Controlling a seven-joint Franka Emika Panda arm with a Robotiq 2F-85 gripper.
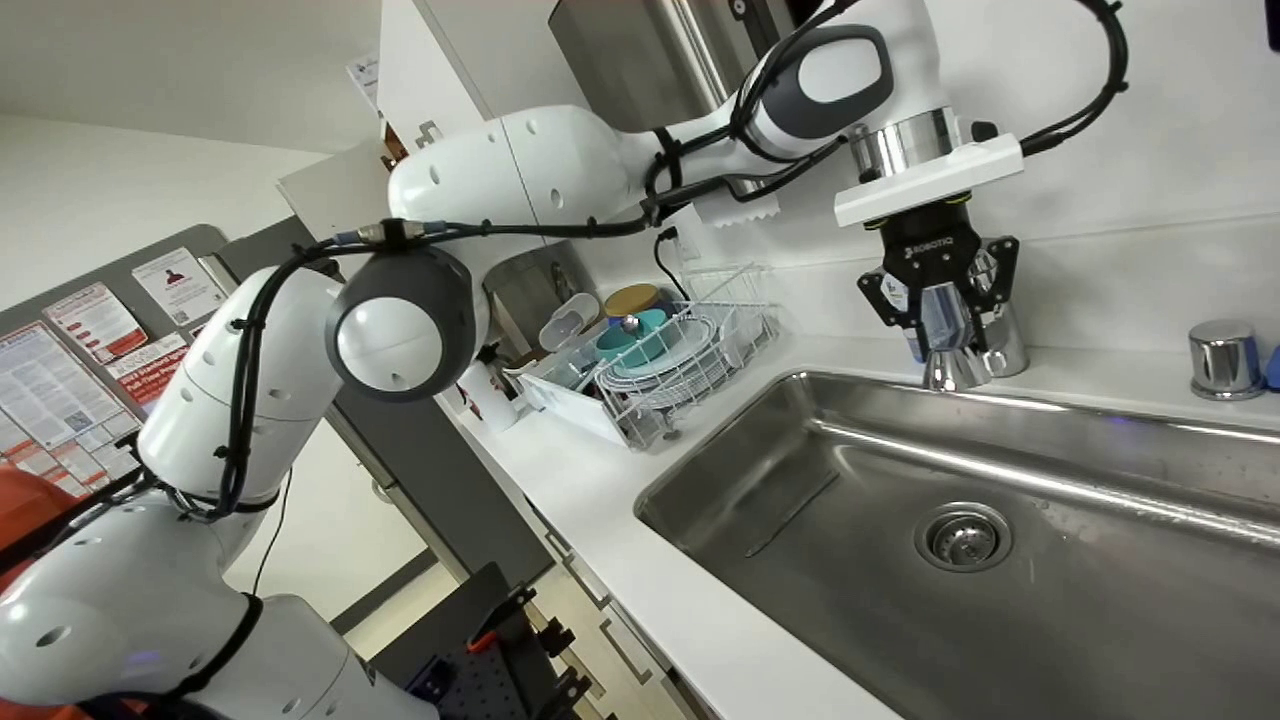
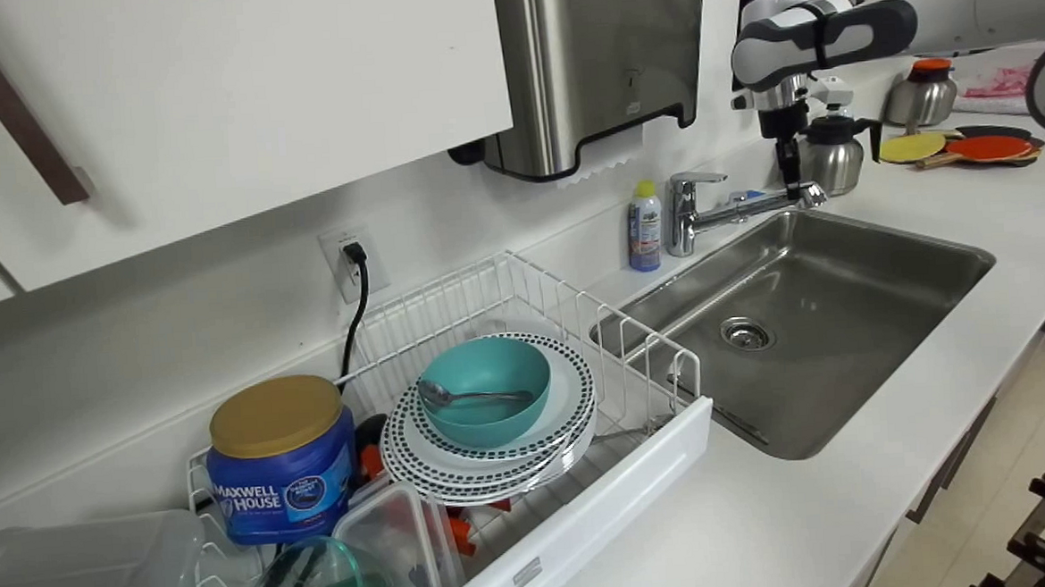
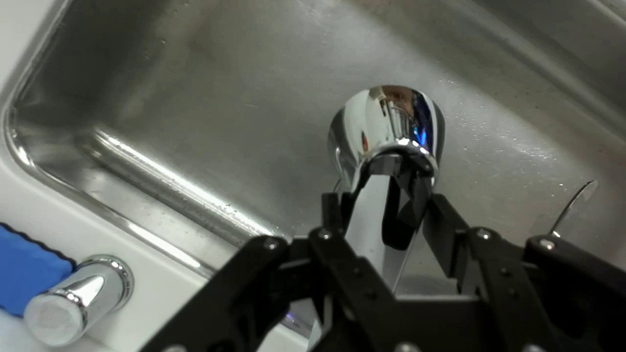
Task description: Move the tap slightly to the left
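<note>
The chrome tap stands at the back edge of the sink. In an exterior view its upright base and lever are clear, and its slim spout (image 2: 746, 210) runs low along the sink's back rim. In an exterior view the spout's flared head (image 1: 952, 370) points toward the camera, with the base behind it. In the wrist view the shiny head (image 3: 391, 115) lies just beyond my fingertips. My gripper (image 3: 386, 198) has one finger on each side of the spout, near the head, both appearing to touch it. The gripper also shows in both exterior views (image 1: 950, 343) (image 2: 793, 192), pointing down.
The steel sink (image 1: 870, 620) lies below, with a thin utensil (image 1: 793, 515) in it. A lone chrome knob (image 3: 78, 300) and a blue sponge (image 3: 29, 269) are on the back counter. A bluish bottle (image 2: 644, 229) stands beside the tap base. A dish rack (image 2: 622, 489) stands alongside the sink.
</note>
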